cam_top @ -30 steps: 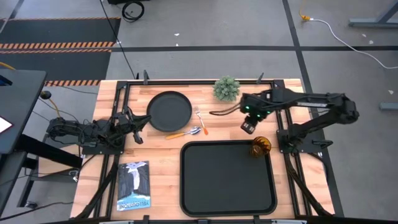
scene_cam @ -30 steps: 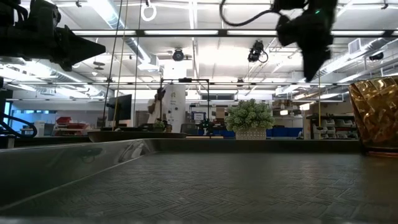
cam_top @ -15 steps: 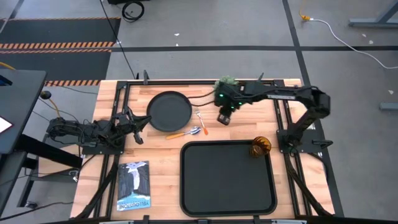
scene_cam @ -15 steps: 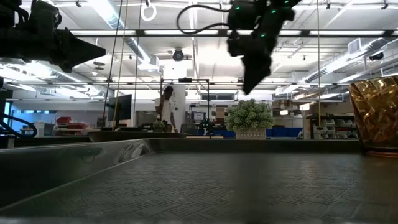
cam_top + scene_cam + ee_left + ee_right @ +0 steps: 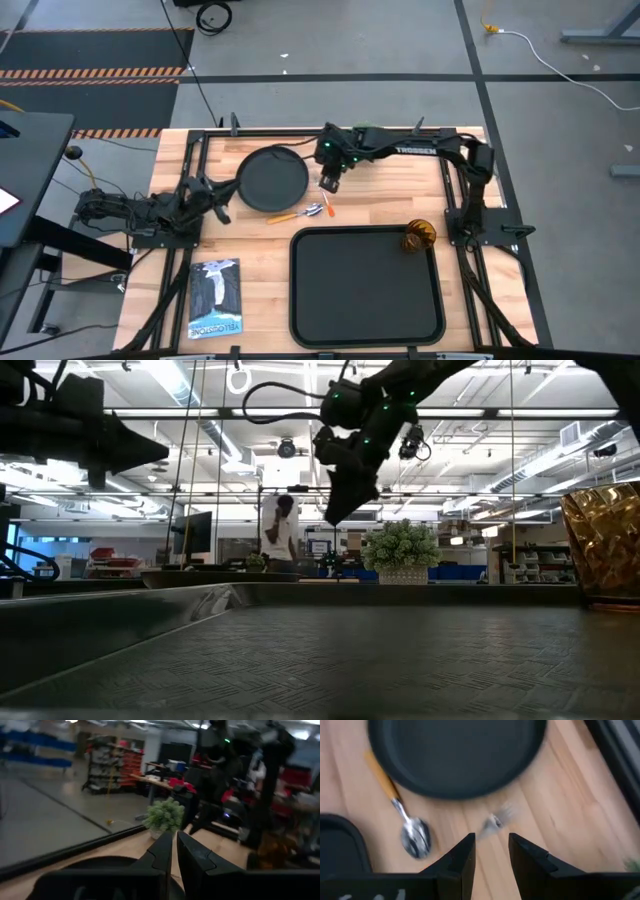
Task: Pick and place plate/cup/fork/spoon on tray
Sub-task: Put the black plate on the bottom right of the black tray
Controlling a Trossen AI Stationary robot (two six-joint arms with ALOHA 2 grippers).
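The round matte black plate lies at the table's far left, with the orange-handled spoon and fork just right of it. The amber glass cup stands in the black rectangular tray's far right corner. The right gripper, narrowly open and empty, has swung left to hang above the fork. The left gripper rests closed left of the plate.
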